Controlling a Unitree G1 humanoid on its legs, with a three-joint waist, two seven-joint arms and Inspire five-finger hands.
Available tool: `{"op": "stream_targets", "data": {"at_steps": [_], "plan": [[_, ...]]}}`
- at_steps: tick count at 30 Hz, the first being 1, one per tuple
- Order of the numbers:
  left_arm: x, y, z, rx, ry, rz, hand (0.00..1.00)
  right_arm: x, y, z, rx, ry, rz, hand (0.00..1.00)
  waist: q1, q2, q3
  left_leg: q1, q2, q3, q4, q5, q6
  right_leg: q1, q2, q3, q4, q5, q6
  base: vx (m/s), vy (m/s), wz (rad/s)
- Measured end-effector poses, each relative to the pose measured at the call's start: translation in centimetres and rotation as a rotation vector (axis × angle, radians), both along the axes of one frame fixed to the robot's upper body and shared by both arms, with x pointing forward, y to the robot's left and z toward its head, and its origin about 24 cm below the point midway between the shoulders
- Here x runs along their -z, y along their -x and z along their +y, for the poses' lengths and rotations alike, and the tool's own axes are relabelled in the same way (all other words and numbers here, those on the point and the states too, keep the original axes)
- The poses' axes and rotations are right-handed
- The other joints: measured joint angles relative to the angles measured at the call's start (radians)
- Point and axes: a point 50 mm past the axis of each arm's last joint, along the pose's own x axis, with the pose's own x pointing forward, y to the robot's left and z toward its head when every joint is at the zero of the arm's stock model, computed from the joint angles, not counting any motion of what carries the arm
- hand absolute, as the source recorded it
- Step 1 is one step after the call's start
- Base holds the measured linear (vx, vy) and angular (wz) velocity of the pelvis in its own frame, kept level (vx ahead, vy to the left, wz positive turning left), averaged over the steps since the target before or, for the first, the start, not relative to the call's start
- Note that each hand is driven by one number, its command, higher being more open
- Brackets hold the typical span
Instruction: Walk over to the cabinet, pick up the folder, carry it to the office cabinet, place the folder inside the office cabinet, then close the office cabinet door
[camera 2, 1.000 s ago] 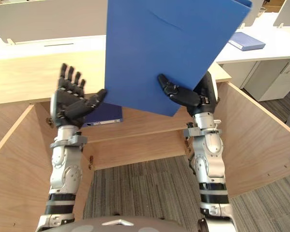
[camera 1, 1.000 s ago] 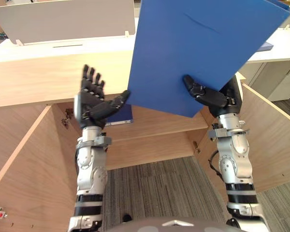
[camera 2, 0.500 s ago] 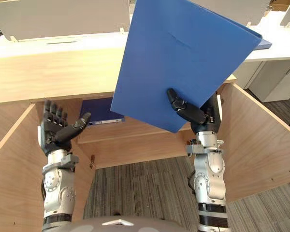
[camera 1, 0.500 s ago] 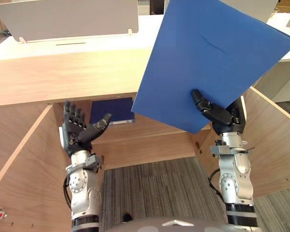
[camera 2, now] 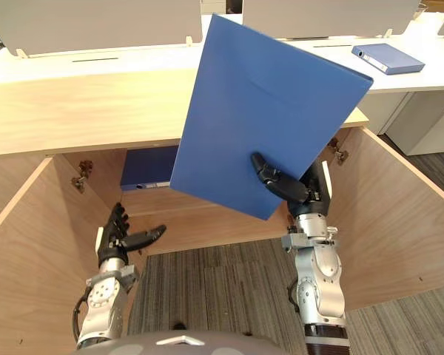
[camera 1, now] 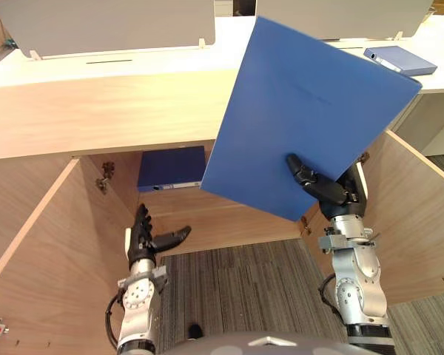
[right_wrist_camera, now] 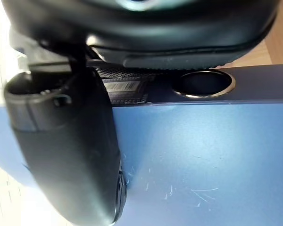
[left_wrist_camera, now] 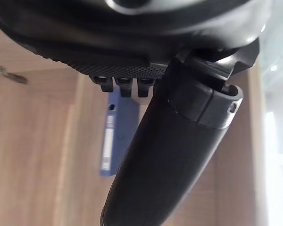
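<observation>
Right hand (right_wrist_camera: 66, 141) clamps folder (camera 1: 311, 111) — ring-hole (right_wrist_camera: 203, 83), probably.

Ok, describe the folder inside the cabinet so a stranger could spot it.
Find the open wooden cabinet and look under its top panel. A dark blue folder lies flat on the shelf there, spine facing out. Unlike the bright blue folder held up in the right hand, no hand touches it.

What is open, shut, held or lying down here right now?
Folder: closed, held up tilted in front of the cabinet.
Right hand: shut on the folder's lower edge.
Left hand: open, empty.
Office cabinet: both doors open.
Second folder: lying on the cabinet shelf.
Third folder: lying on the white desk.
</observation>
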Motion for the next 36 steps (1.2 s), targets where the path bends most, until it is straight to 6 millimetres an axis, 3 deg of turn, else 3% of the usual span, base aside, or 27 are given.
{"op": "stream_targets", "data": {"at_steps": [3,8,13,18,21,27,32,36], "plan": [[2.6,1.9,-0.1,0.027,-0.003,0.152,1.00,1.1,-0.1,0.3,-0.043,0.037,0.060,0.00,0.001,-0.005,0.002,-0.007,0.003,0.001,0.000,-0.002,-0.002,-0.007,0.002,0.001,0.000,-0.001,-0.002,0.00,0.000,0.00],[5.3,4.7,0.8,0.049,-0.029,0.341,1.00,3.2,-0.1,1.5,-0.117,0.089,0.165,0.00,0.005,-0.011,0.007,-0.017,0.003,-0.001,0.000,-0.006,-0.005,-0.011,0.004,-0.002,-0.006,-0.001,-0.002,0.02,-0.004,0.01],[6.4,6.3,1.8,0.063,-0.070,0.440,1.00,4.4,0.1,2.8,-0.206,0.204,0.219,0.00,0.014,-0.016,0.017,-0.029,0.001,-0.001,0.001,-0.011,-0.004,-0.023,0.003,-0.001,-0.007,-0.002,-0.001,0.02,0.000,0.00],[6.8,6.7,1.9,0.087,-0.095,0.480,1.00,5.1,-0.1,3.8,-0.301,0.376,0.246,0.00,0.025,-0.008,0.046,-0.046,-0.001,0.001,0.001,-0.019,-0.007,-0.044,-0.001,0.001,0.000,-0.009,0.001,0.00,0.000,0.00],[6.4,5.5,1.8,0.105,-0.106,0.451,1.00,5.4,-1.1,4.3,-0.367,0.516,0.246,0.00,0.044,-0.001,0.101,-0.088,0.000,0.013,0.008,-0.008,0.005,-0.119,0.003,0.015,0.058,-0.023,-0.001,-0.02,-0.004,-0.08],[3.1,-1.1,1.8,0.150,-0.160,0.249,1.00,2.5,-4.6,3.9,-0.345,0.685,0.151,0.00,0.053,0.003,0.276,-0.332,0.018,-0.011,0.265,-0.082,0.028,-0.325,0.001,0.009,0.257,-0.064,-0.001,-0.09,0.003,0.06],[0.4,-4.1,2.6,0.159,-0.218,0.130,1.00,0.8,-5.9,3.6,-0.283,0.687,0.095,0.00,0.049,0.017,0.349,-0.522,0.032,-0.032,0.483,-0.156,0.039,-0.505,-0.002,0.001,0.465,-0.147,0.001,-0.12,0.008,0.08],[-0.7,-4.8,2.6,0.152,-0.218,0.072,1.00,-0.1,-6.1,3.5,-0.235,0.657,0.063,0.00,0.053,0.030,0.380,-0.687,0.053,-0.043,0.660,-0.228,0.036,-0.665,-0.004,-0.002,0.644,-0.222,0.002,-0.14,-0.021,0.07]]}}
